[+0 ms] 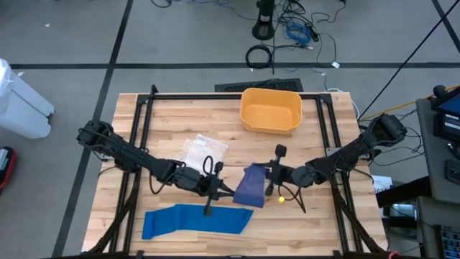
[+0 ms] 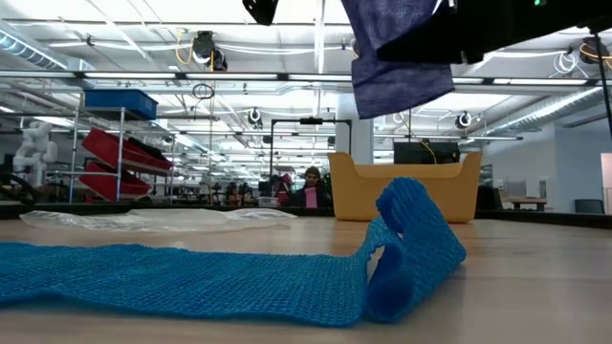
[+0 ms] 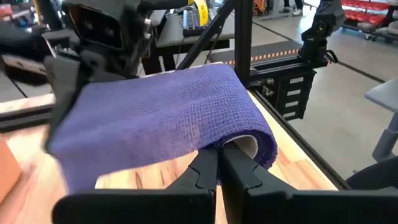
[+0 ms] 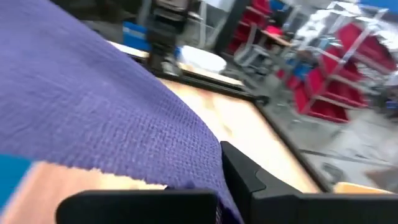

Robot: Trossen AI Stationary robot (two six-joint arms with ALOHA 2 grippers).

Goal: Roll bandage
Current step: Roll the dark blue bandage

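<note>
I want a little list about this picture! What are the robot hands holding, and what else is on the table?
held thing: purple bandage, lifted above the table between both arms
left gripper: jaws shut on the purple bandage's rolled end
right gripper: at the purple bandage's other side, jaws hidden by cloth
on table: blue bandage, unrolled flat, one end curled
also on table: yellow bin, clear plastic wrapper
rolling: not finished

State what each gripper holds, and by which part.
Both hold the purple bandage above the table: left gripper pinches its rolled end, right gripper its opposite edge.
</note>
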